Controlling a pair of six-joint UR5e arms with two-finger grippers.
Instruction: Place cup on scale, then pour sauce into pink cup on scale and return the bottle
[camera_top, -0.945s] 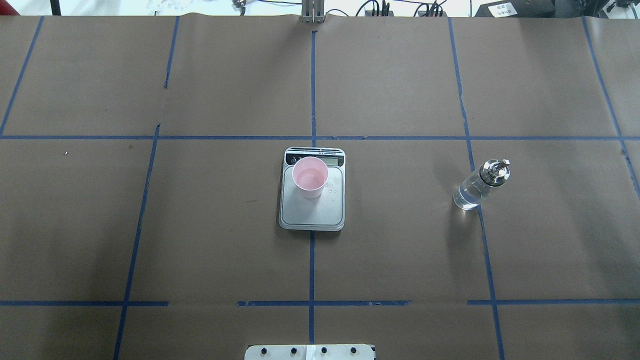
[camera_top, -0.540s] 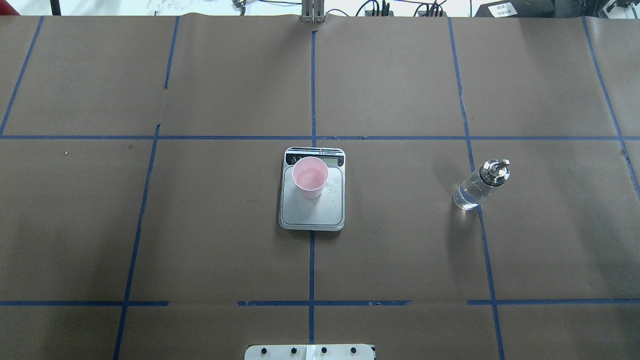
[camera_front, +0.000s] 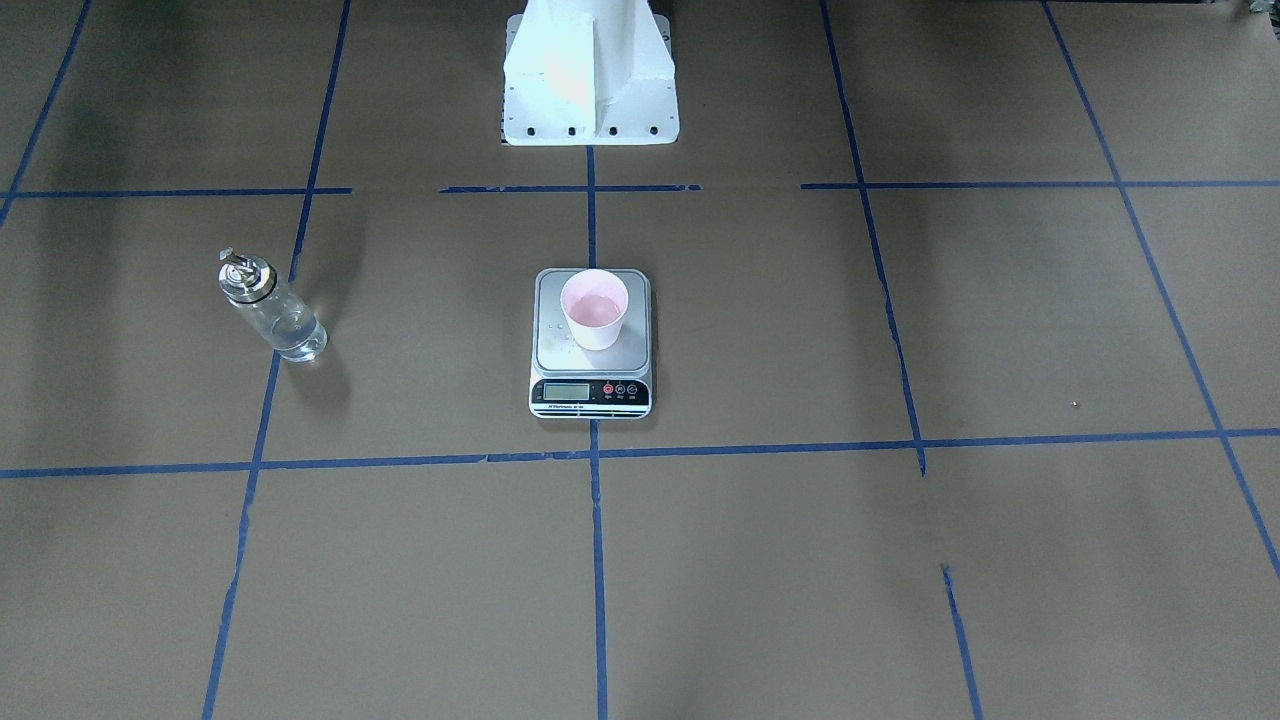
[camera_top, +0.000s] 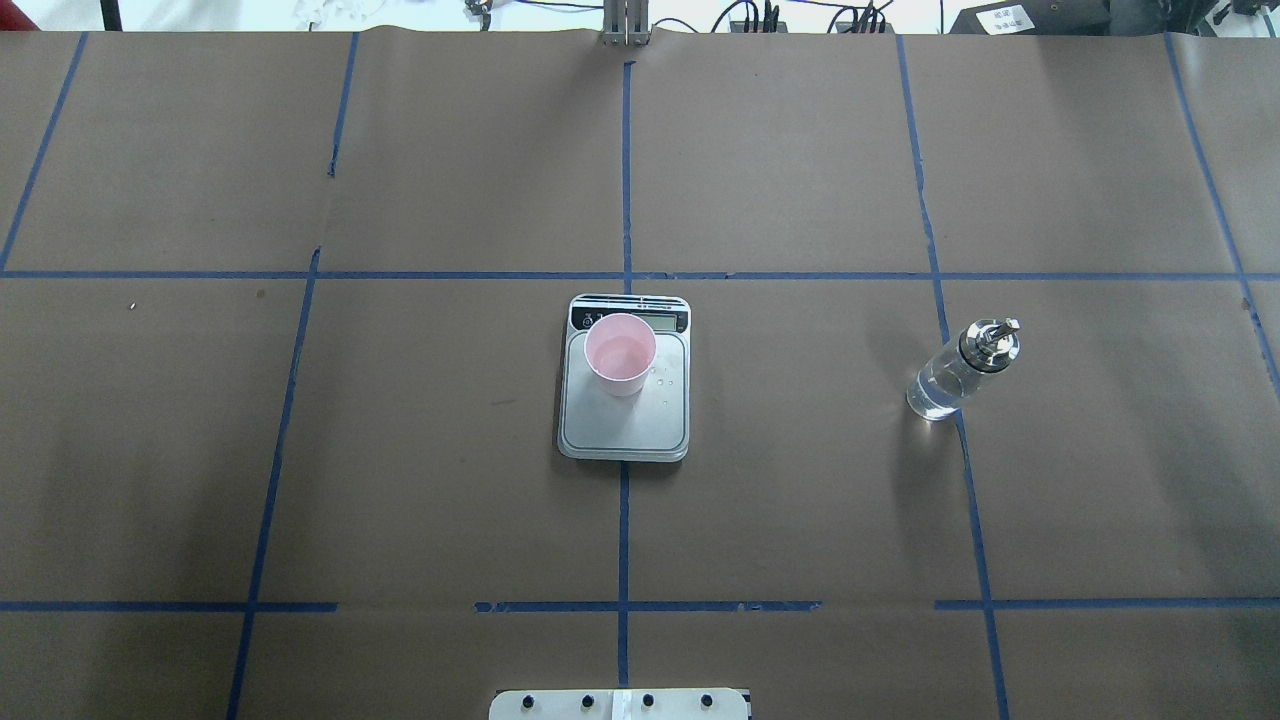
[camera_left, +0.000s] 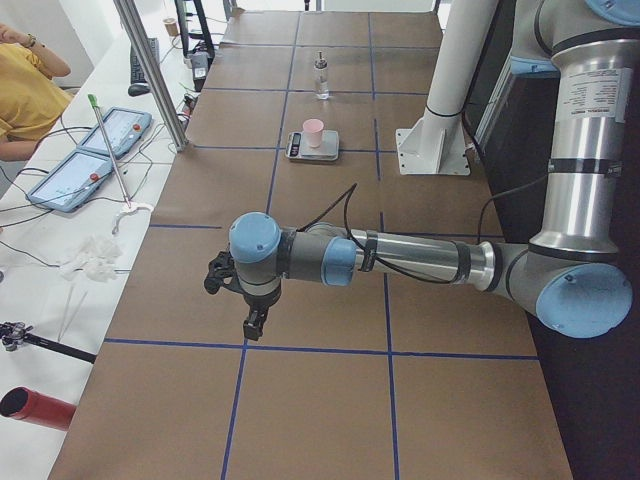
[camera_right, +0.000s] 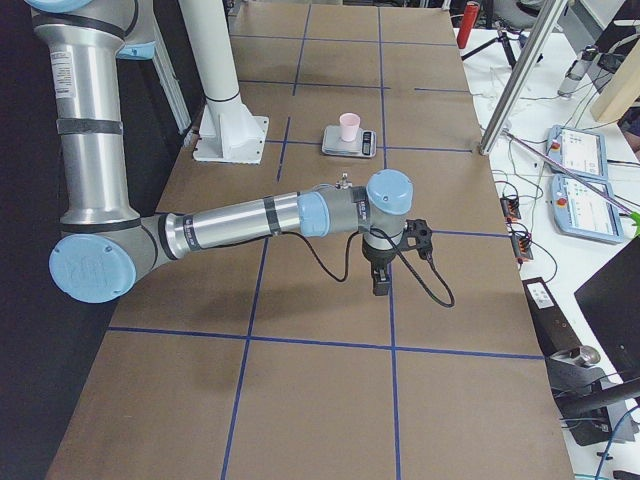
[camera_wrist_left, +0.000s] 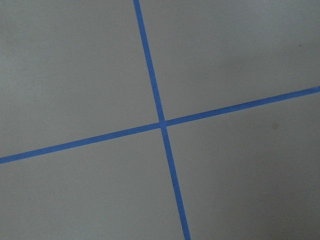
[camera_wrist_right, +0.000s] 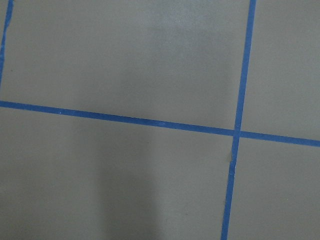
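Hanging well above bare brown paper, the left end effector (camera_left: 251, 328) points down at a crossing of blue tape lines, well apart from everything the task concerns. Whether its fingers are apart or together I cannot tell, since only a side view shows it. The right end effector (camera_right: 381, 288) hangs the same way at the other end of the worktop (camera_top: 800, 500), and its state cannot be told either. Both arms reach out away from the middle, which probably keeps the scale free of any touch that would upset its reading. In the centre the scale (camera_top: 625, 425) lies flat with its display on the far side. The pink cup (camera_top: 620, 352) stands upright on the far part of its platform, with a few droplets just beside it and what seems a little clear liquid inside. The bottle (camera_top: 958, 370) stands upright on the worktop to the right, well apart from the scale and partly full of sauce (camera_top: 932, 392). The task looks complete, or nearly so.
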